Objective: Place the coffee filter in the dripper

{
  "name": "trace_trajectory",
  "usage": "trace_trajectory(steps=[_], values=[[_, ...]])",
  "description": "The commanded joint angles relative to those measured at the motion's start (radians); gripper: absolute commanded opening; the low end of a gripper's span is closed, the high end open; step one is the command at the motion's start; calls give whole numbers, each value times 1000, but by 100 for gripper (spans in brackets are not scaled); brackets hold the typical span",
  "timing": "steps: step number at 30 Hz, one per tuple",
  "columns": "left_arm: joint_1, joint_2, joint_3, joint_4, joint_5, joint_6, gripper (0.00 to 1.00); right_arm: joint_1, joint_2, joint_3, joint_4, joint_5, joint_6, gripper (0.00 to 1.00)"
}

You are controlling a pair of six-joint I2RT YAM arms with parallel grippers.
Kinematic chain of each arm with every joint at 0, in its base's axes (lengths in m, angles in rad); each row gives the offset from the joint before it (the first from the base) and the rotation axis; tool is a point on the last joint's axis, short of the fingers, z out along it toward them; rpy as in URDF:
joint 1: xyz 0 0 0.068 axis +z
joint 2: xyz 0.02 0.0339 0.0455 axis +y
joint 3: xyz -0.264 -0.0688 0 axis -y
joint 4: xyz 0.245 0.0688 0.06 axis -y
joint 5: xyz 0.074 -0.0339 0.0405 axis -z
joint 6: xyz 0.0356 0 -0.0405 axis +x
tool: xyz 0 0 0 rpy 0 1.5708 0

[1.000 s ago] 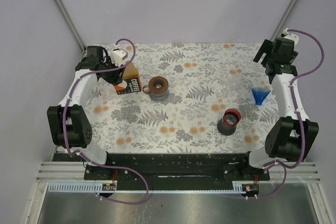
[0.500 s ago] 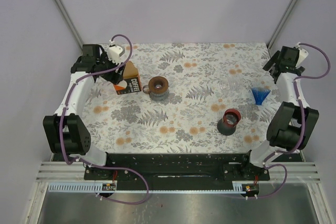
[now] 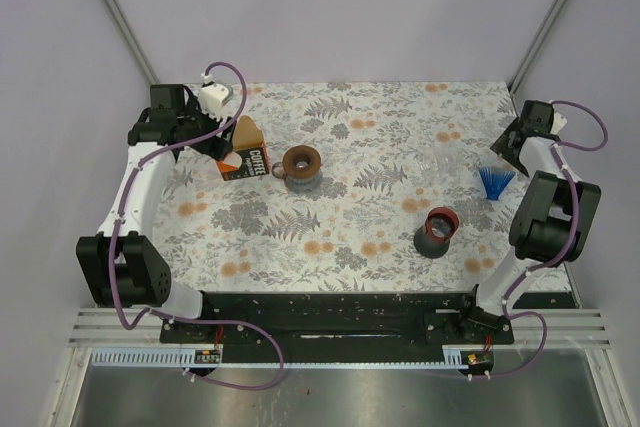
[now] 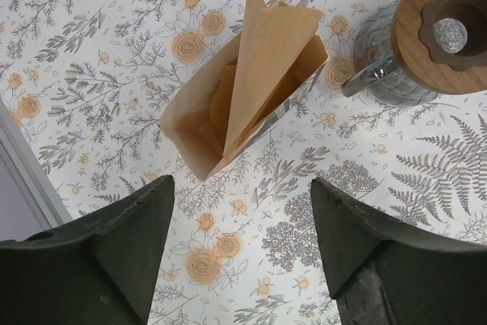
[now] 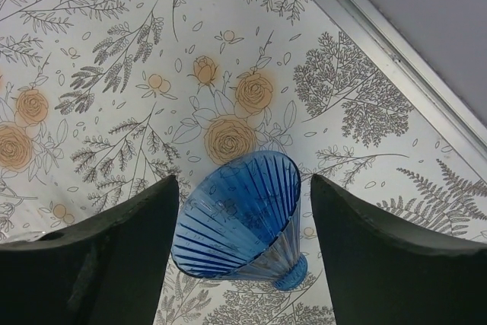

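Nothing placed yet — my left gripper (image 4: 242, 186) hangs released over the coffee filter (image 4: 270, 58), my right gripper (image 5: 243, 182) released over the dripper (image 5: 236, 222).

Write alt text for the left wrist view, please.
A tan paper coffee filter sticks out of an open cardboard box on the floral tablecloth, just beyond the open left gripper. A grey vessel with a round wooden top sits at upper right.

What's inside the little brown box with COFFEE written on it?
Inside the open brown cardboard box, one tan cone-shaped paper filter pokes up, with more filters tucked lower down beside it. The bottom of the box is hidden under them.
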Motion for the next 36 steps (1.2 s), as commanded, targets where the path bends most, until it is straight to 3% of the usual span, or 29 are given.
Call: trace_trajectory(steps=[1,4,13,15,21,22,25,26,30,36], values=[[4,-45,23,17,-8,-13,77,3,30,-2,21,-15,17,72],[3,-53,17,17,-8,-12,77,3,48,-3,19,-17,5,59],[4,-70,4,17,-1,-21,79,3,45,0,22,29,-38,6],[4,-71,7,17,1,-22,79,3,44,0,24,26,-45,1],[4,-70,9,17,2,-25,79,3,28,6,25,-23,-56,0],[4,-70,7,17,1,-25,80,3,24,10,19,-32,-59,3],[3,-70,4,17,-1,-24,80,3,-2,35,-5,-65,-72,46],[4,-68,4,18,-1,-24,80,3,-11,47,-11,-79,-70,53],[4,-62,4,17,2,-28,80,6,-50,60,-11,-171,-33,70],[3,-59,11,17,9,-39,80,6,16,70,-60,-239,-39,75]])
